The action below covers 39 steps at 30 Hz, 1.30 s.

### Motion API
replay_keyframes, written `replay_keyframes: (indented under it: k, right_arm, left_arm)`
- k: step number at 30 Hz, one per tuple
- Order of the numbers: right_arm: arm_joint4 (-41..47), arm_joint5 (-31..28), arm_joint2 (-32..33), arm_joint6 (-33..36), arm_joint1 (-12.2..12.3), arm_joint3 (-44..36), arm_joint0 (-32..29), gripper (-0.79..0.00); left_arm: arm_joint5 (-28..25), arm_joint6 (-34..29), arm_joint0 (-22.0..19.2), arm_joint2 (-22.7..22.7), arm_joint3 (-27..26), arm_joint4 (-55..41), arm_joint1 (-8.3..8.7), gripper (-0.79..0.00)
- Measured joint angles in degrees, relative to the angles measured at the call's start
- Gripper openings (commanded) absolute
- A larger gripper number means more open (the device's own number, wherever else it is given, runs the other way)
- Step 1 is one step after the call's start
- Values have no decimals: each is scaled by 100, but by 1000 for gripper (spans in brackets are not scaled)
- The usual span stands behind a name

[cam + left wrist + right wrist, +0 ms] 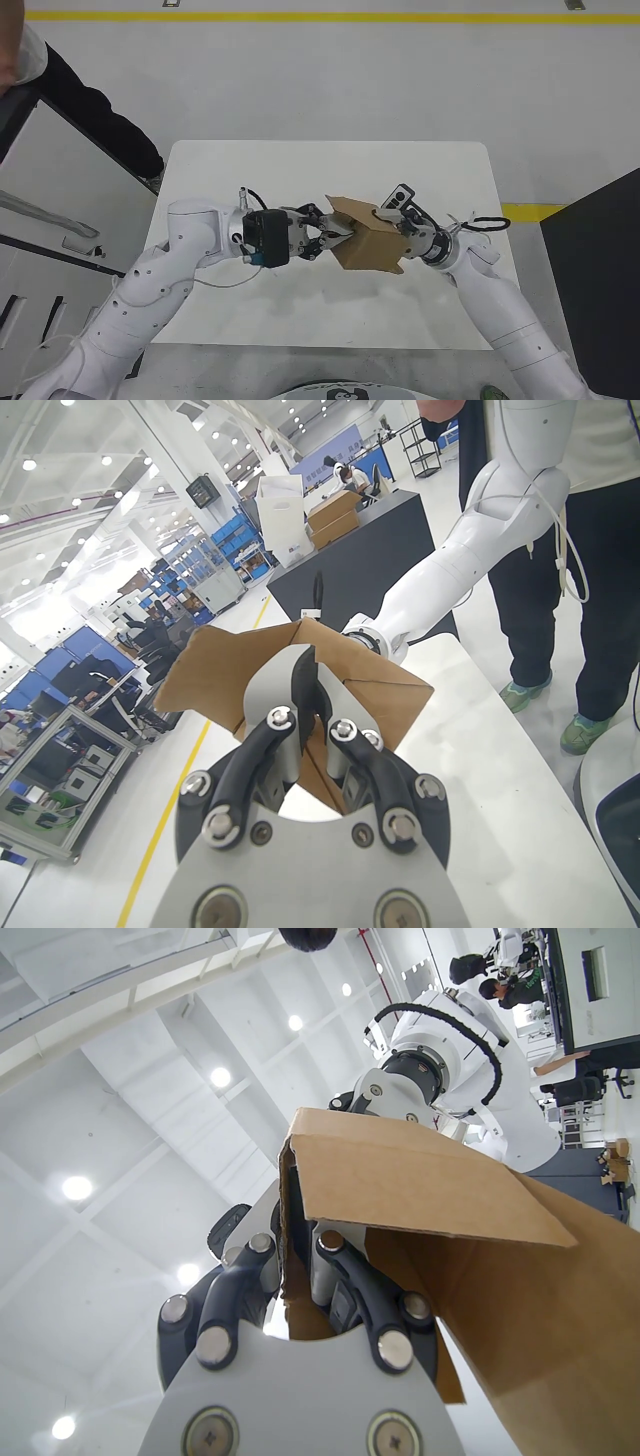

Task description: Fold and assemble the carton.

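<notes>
While left gripper (338, 237) and right gripper (397, 226) pinch its edges, carton (366, 246) hangs over table (300, 170)

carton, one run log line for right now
carton: part folded, flap open | left gripper: shut on carton | right gripper: shut on carton | place: over table middle

Colours: plain brown cardboard carton (368, 242), unprinted. Left gripper (312, 685) and right gripper (292, 1233): silver-grey metal plates, black links and pads. White rectangular table (320, 165). Pale grey floor (330, 80) crossed by a yellow stripe (300, 17).
</notes>
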Motion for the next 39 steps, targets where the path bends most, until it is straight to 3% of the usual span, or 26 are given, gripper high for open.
replay_keyframes:
  k: [39]
  right_arm:
    - [-285,-25,-18,-350,-30,-132,-31,-785]
  left_arm:
    - [-17,-127,65,-114,-2,31,91,-785]
